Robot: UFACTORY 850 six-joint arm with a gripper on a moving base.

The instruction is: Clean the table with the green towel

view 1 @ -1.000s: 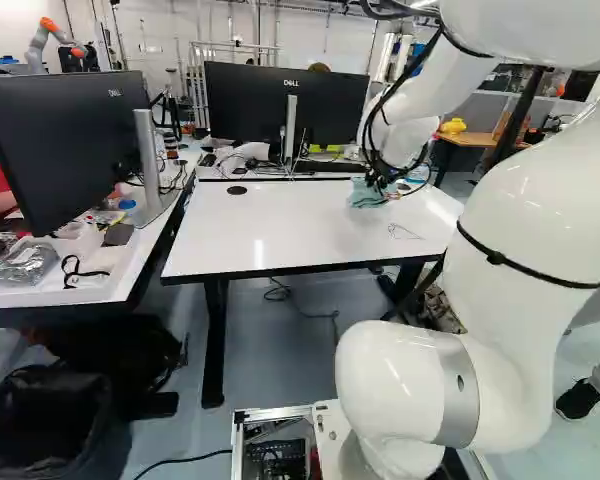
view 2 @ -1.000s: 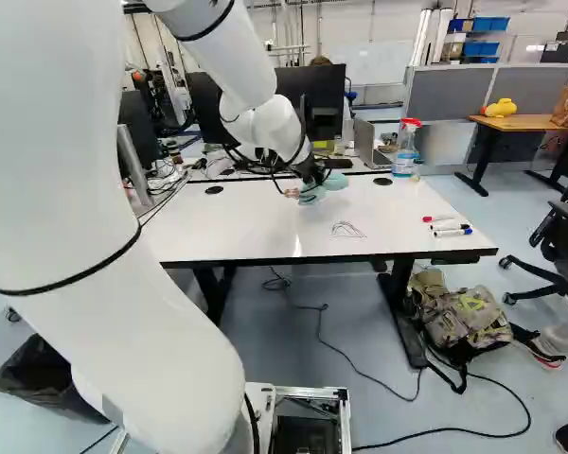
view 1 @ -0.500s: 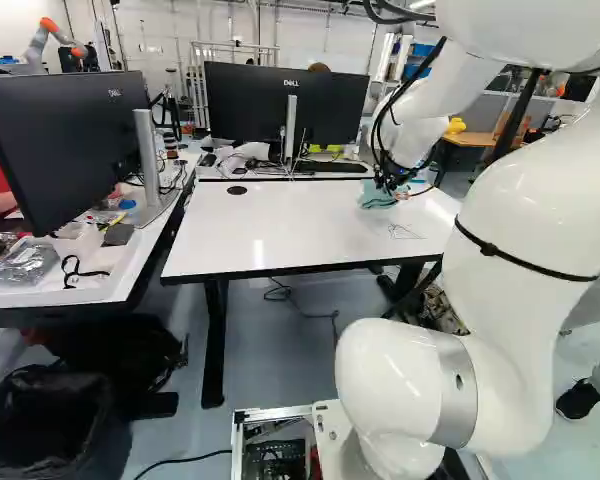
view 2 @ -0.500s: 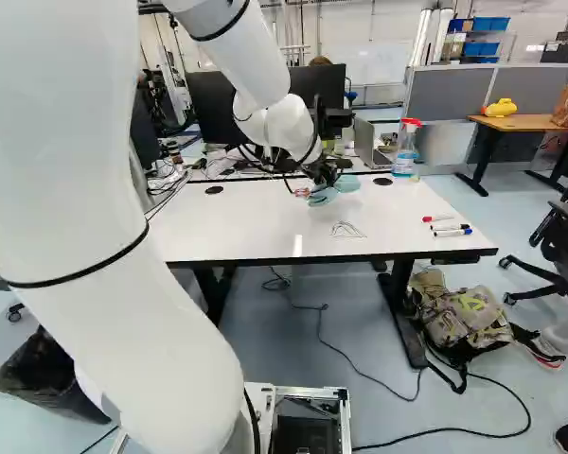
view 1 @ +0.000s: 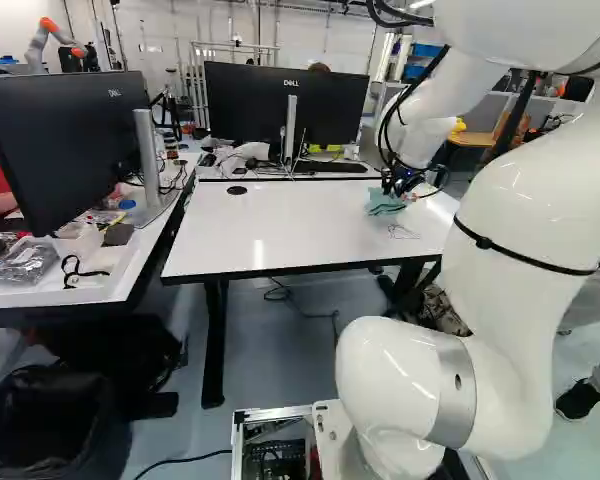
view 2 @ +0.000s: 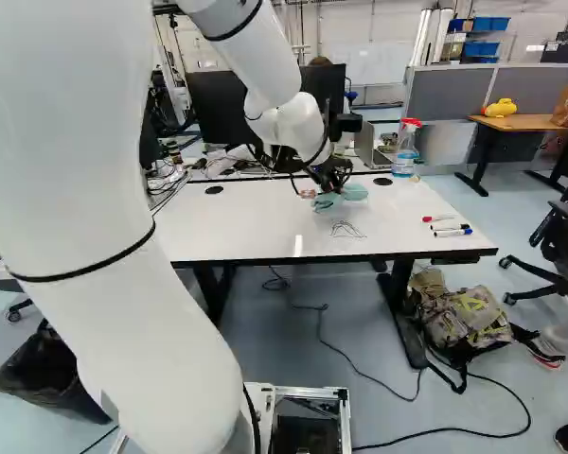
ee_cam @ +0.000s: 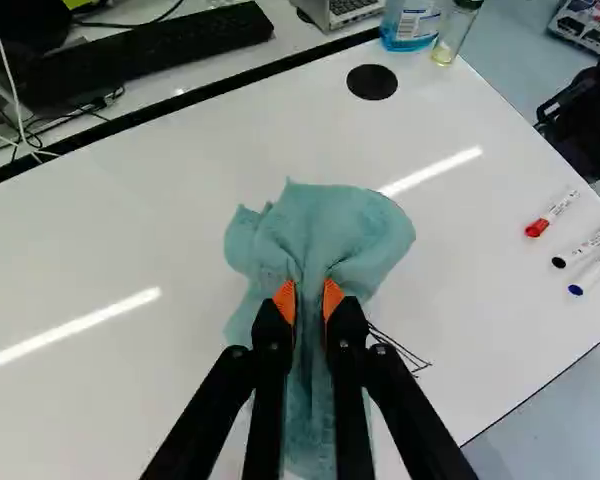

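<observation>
Moved with arm (view 2: 289,123) and gripper (view 2: 331,186) toward three o'clock in the right base view, grasping the green towel (ee_cam: 315,220) between orange pads (ee_cam: 285,301) above the white table (view 2: 237,222), with drawn lines (view 2: 346,230) at five o'clock, spray bottle (view 2: 406,156) at two, markers (view 2: 448,227) past three.

A clear plastic spray bottle with a red nozzle (view 2: 404,159) stands near an open silver laptop (ee_cam: 338,12). Three white markers (ee_cam: 588,247) with red, black and blue caps lie near one another. A camouflage fabric backpack (view 2: 469,320) rests on the grey floor (view 2: 511,378).
</observation>
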